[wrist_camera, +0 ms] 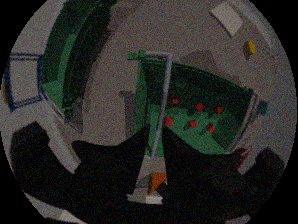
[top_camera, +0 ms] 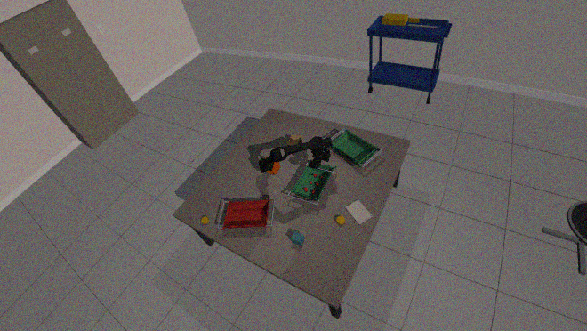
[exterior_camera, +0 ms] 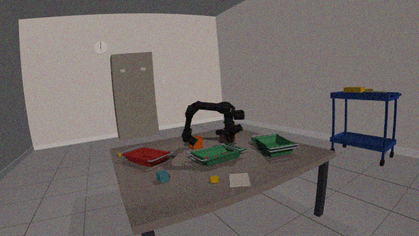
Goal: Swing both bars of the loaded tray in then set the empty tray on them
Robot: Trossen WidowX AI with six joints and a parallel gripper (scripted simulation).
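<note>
The loaded green tray (top_camera: pixel 303 181) (wrist_camera: pixel 205 76) stands mid-table with several small red blocks (top_camera: pixel 315 175) (exterior_camera: pixel 207 157) (wrist_camera: pixel 199 107) inside. Its near wire bar (wrist_camera: pixel 165 90) is raised over the end beside the arm and passes between my fingertips. My gripper (top_camera: pixel 314 165) (wrist_camera: pixel 156 127) is low at that end; its fingers stand a little apart around the bar, with a gap beside it, not clamped. The far bar (wrist_camera: pixel 248 117) is at the opposite end, outside the rim as far as I can tell. The empty green tray (top_camera: pixel 354 148) (exterior_camera: pixel 277 151) lies to the right in the top and exterior views.
A red tray (top_camera: pixel 245 213) (exterior_camera: pixel 146 155) with bars stands at the left. An orange object (top_camera: pixel 274 167) (exterior_camera: pixel 197 142) is beside the arm. A blue block (top_camera: pixel 297 238) (exterior_camera: pixel 162 176), a yellow disc (top_camera: pixel 341 220) (exterior_camera: pixel 214 179) and a white sheet (top_camera: pixel 358 212) (exterior_camera: pixel 239 180) lie at the front.
</note>
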